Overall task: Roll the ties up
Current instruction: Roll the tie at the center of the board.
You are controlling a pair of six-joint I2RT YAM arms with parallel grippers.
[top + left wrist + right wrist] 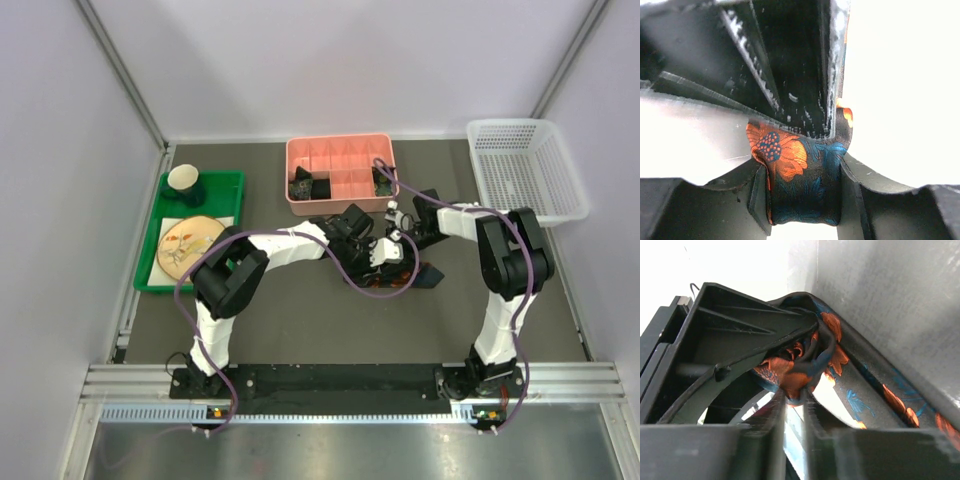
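- Left gripper [802, 200] was clamped tight on the orange-flowered tie [790, 160], a folded band of black cloth with blue leaves filling the whole gap between its fingers.
- Right gripper [794, 405] was pinched almost closed, with a wadded lump of the same tie caught at its fingertips and a flat length trailing off past it.
- Both wrists met nose to nose just in front of the pink box [340, 145], so each camera was half blocked by the other's black frame.
- A loose end of the tie lay on the table in front of the pink box, under the right wrist.
- Purple cables [350, 275] looped across that same patch, in front of the pink box.
- Inside the pink box sat three dark rolls [303, 186], two side by side at the left and one on the right; their print was too small to read.
- Left of the pink box: a green tray [225, 180] with a cup [185, 180] and a plate [188, 245].
- Right of the pink box: a white mesh basket [525, 170].
- Everything stood on a dark grey table [300, 320], with pale walls closing in behind the pink box and to both sides.
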